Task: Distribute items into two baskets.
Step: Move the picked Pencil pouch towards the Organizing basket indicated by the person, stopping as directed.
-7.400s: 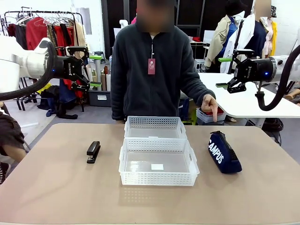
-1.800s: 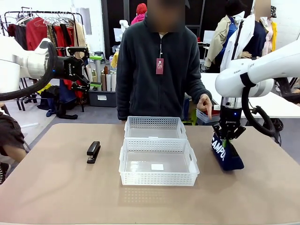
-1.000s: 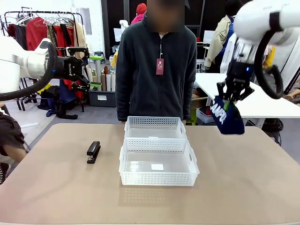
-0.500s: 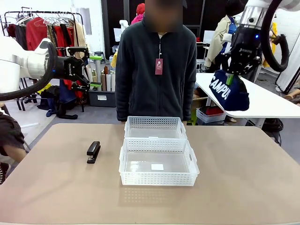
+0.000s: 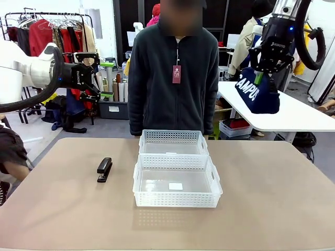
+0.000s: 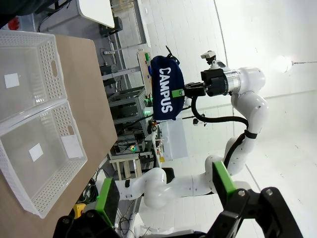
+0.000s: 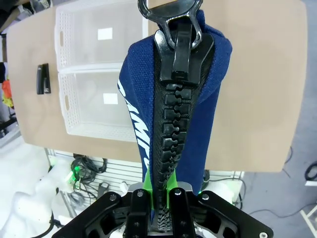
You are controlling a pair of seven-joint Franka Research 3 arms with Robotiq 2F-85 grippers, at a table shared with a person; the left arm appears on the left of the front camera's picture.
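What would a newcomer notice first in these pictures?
The navy CAMPUS pouch hangs high at the right, pinched by the shut right pincer, well above the table. Below, two white baskets stand one behind the other mid-table, a black stapler lying to their left.

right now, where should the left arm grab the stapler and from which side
Grip the stapler across its narrow sides near mid-length, coming straight down. It lies flat on the table, long axis pointing toward the person, with bare space either side for the jaws.
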